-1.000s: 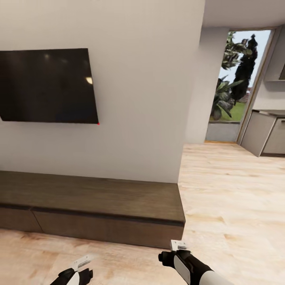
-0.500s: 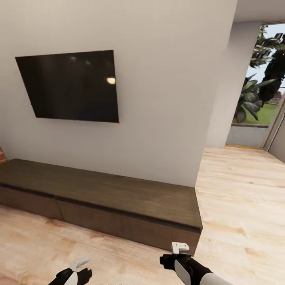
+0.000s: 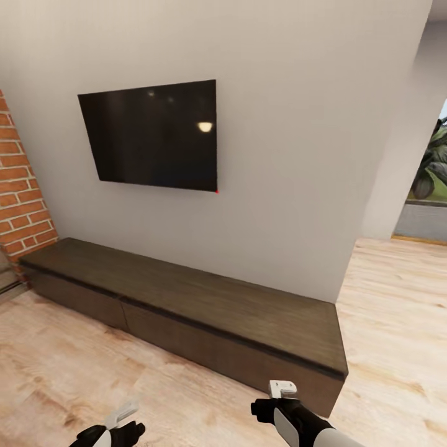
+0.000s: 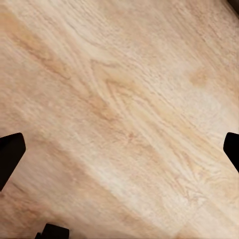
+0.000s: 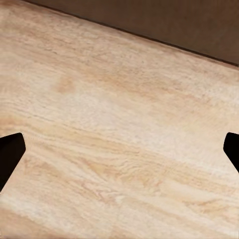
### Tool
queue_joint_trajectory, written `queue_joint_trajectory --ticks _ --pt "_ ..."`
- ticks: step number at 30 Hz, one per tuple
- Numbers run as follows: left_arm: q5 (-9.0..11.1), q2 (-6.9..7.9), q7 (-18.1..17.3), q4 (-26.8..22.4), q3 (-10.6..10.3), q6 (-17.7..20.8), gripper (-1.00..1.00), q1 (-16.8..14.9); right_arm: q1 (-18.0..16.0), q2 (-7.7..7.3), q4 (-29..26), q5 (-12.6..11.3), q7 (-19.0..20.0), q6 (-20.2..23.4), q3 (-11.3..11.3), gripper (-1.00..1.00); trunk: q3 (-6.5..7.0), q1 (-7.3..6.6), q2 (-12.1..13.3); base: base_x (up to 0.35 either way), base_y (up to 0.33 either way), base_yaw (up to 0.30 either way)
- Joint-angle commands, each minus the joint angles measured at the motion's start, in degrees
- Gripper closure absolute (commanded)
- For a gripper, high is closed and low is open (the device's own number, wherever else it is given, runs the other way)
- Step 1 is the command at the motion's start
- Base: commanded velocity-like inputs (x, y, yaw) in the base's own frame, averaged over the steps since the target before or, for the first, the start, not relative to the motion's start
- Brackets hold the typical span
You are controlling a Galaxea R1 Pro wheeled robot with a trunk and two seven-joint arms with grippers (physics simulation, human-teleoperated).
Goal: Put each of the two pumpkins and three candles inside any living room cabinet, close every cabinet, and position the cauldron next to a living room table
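Plainly, the closed cabinet (image 3: 186, 304) and television (image 3: 155, 136) bear no writing.

Bare floor (image 3: 93, 372) — cabinet (image 3: 205, 310) ahead

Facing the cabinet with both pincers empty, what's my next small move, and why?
Probably keep turning left to look for the pumpkins and candles: the cabinet has its fronts shut with nothing on top, and both wrist views show bare floor between wide-spread fingers.

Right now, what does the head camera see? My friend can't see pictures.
A long, low dark-brown cabinet, all fronts shut, stands against a pale wall under a black TV. Both grippers, left and right, hang empty over the wood floor.
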Motion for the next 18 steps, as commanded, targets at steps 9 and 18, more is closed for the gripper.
queue_joint_trajectory --ticks 9,18 --pt "0.1 0.02 -0.1 -0.1 0.3 0.0 -1.00 0.0 0.0 -0.03 -0.1 -0.5 -0.4 -0.1 0.5 -1.00 -0.06 -0.01 0.0 0.000 0.000 0.290" --pt "0.1 -0.02 -0.1 0.0 0.2 -0.2 -1.00 0.0 0.0 -0.03 0.3 -0.4 -0.4 -0.2 0.5 -1.00 -0.06 -0.01 0.0 0.000 0.000 0.290"
